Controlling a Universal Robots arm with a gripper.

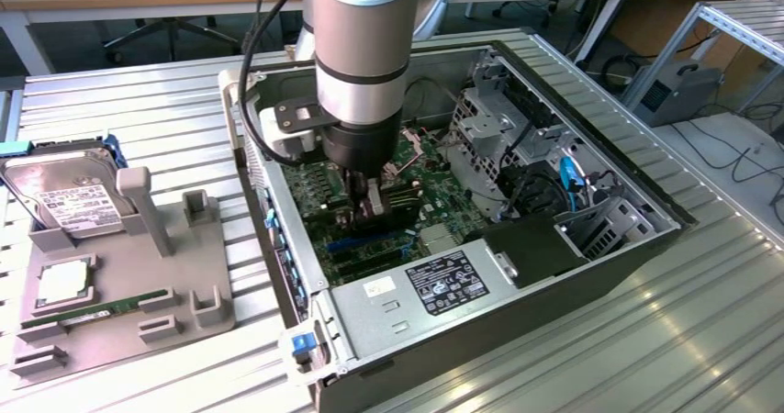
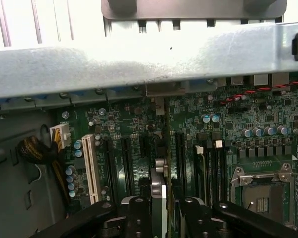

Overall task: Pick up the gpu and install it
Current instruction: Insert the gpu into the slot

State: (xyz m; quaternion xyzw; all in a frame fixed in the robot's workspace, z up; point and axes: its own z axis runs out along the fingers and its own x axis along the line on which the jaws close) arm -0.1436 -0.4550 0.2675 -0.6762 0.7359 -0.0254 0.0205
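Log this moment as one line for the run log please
gripper: shut on gpu | position: inside open computer case, card edge-on above motherboard slots | hard drive: on gray holder, outside case

The motherboard [image 2: 139, 134] is dark green. The hard drive [image 1: 68, 193] is silver with a white label, its holder tray [image 1: 184, 294] grey. The computer case [image 1: 588, 275] is black outside.

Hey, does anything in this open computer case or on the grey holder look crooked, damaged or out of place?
Nothing stands out. The thin dark gpu card stands on edge between the gripper fingers, over the green motherboard slots inside the open metal computer case. The silver hard drive with white label leans in its grey holder, apparently as intended.
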